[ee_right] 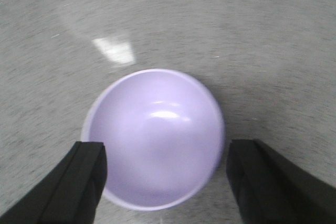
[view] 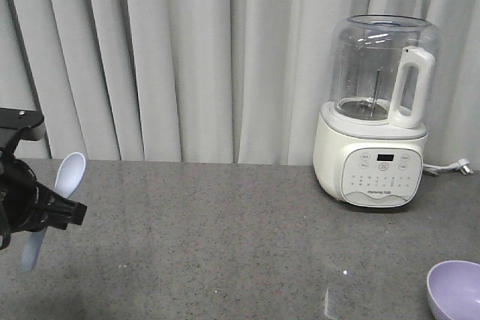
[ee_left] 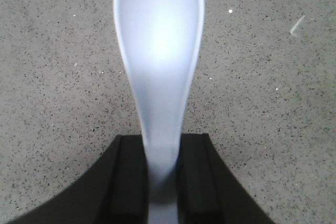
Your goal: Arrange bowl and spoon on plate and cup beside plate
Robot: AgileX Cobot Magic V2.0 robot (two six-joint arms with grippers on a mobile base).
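My left gripper (ee_left: 161, 182) is clamped on the handle of the spoon (ee_left: 160, 51), a smooth, pale blue-white plastic piece. Its rounded scoop fills the top centre of the left wrist view, over the speckled grey counter (ee_left: 273, 103). My right gripper (ee_right: 165, 182) has its black fingers spread wide at the lower corners of its view, flanking the round, matte lavender bowl (ee_right: 155, 137) on the counter, while at the right of the front view a white blender (view: 373, 162) with a clear jar stands before pleated grey curtains (view: 187, 50), its panel writing too small to read.
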